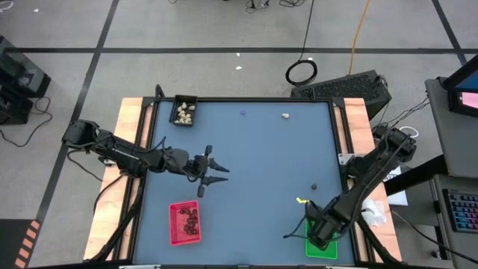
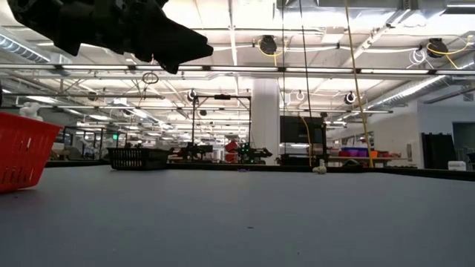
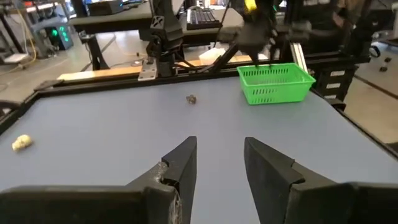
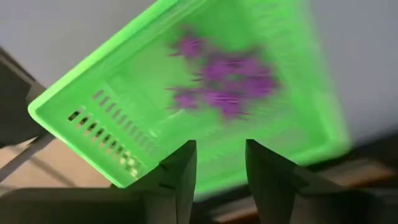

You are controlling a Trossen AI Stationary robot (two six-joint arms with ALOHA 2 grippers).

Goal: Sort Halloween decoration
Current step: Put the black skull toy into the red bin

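Purple flat bits (image 4: 225, 84) sit piled in the green plastic mesh tray (image 4: 74, 102), right end effector (image 4: 217, 165) parted empty right above it. Left end effector (image 1: 216, 173) hangs open mid-worktop (image 1: 261, 157). Risk: a stuck bit dropping outside the rim. The bits' exact shapes are a blur.

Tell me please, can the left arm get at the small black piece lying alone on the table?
Probably yes. The left claw is open and the table between it and the black piece lies bare, though the piece is nearer the right claw.
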